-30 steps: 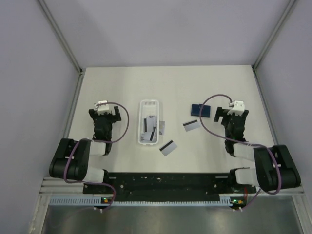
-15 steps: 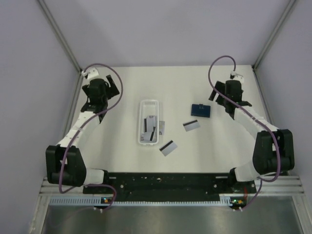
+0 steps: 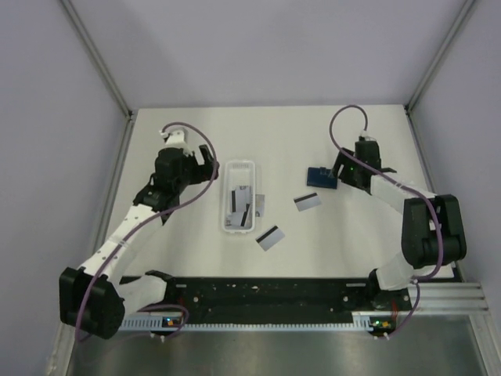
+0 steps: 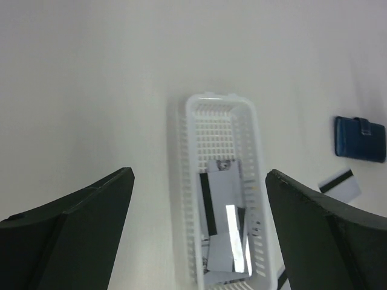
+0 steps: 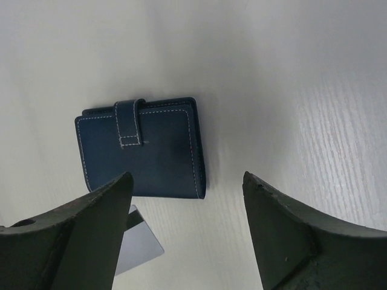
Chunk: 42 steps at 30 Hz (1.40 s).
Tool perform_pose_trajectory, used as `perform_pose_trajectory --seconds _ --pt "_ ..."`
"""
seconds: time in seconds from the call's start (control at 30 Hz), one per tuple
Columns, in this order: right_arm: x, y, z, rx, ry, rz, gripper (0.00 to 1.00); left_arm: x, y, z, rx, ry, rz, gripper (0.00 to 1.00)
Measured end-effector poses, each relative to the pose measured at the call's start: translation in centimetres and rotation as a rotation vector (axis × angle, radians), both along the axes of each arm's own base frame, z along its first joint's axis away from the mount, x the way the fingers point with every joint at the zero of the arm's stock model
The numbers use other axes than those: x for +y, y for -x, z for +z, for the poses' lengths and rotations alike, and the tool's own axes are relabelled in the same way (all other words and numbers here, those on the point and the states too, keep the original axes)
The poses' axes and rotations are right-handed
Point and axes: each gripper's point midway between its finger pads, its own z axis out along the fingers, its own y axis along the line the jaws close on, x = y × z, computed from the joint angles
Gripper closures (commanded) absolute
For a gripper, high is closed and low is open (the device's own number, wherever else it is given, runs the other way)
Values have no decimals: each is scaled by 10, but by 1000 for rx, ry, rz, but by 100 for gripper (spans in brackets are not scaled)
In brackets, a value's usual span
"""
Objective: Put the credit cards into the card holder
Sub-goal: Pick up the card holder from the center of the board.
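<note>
Both end effectors are open and hold nothing. The left end effector is raised left of the far end of the white basket, fingers aimed toward it. The right end effector hangs over the card holder (closed, strap across its edge), which lies flat on the counter right of the basket. Several credit cards lie in the basket's near half. A loose card lies just near of the card holder; a second loose card lies off the basket's near-right corner.
</note>
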Motion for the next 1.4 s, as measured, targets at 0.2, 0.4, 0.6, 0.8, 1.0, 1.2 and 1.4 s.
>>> perform_pose_trajectory --seconds 0.2,0.4,0.6,0.8,1.0,1.2,1.4 --pt "9 1 -23 43 -56 35 44 -62 27 1 -29 38 -194 5" --pt "5 -2 -35 57 -155 20 50 -84 45 -14 -23 79 -260 6" --pt "14 -5 -36 52 -221 39 53 -98 49 -8 -39 115 -306 7" --pt "24 -9 -40 65 -277 58 93 -106 53 -5 -40 140 -334 8" --pt "31 -12 -37 63 -320 65 100 -111 56 -4 -43 144 -351 8" --pt "36 -5 -25 46 -355 76 100 -124 64 -7 -67 75 -400 7" --pt "44 14 16 -35 -418 104 100 -152 73 6 -134 -23 -478 5"
